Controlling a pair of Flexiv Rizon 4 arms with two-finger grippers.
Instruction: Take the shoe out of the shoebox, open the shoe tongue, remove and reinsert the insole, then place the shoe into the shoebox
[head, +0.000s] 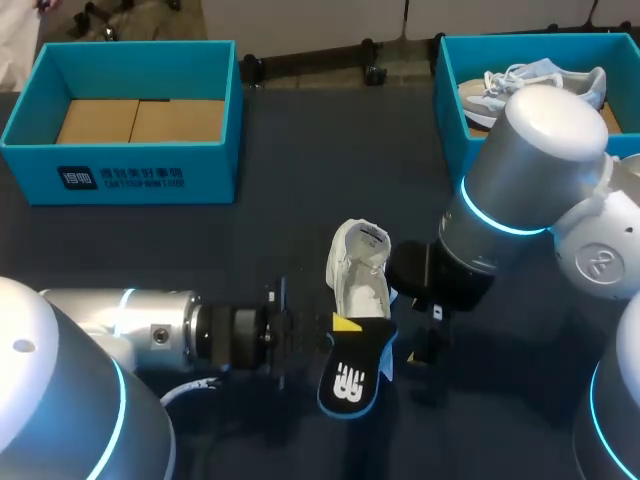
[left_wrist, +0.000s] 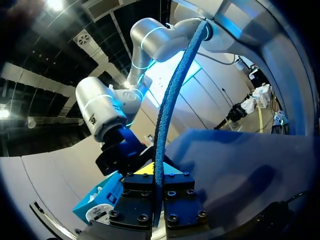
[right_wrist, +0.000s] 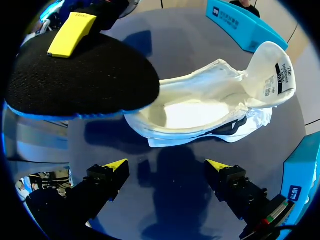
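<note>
The white shoe (head: 360, 268) (right_wrist: 200, 112) lies on the desk (head: 300, 200) near the middle, out of any box, with its tongue (right_wrist: 272, 70) folded back and its inside bare. The black insole (head: 355, 375) (right_wrist: 80, 80) (left_wrist: 167, 110) is out of it, held just near of the shoe with its black top showing. The left arm (head: 120, 325) comes in from the left and its jaws pinch the insole's edge. The right arm (head: 530, 170) hangs just right of the shoe, jaws spread and holding nothing.

So I judge 3 steps done: shoe taken out, tongue opened, insole removed. Left to do: slide the insole back in, then box the shoe.

At the far left stands 1 blue shoebox (head: 120, 175) with only cardboard inside, the likely home. A 2nd blue box (head: 450, 100) at the far right holds another light shoe (head: 530, 85)
</note>
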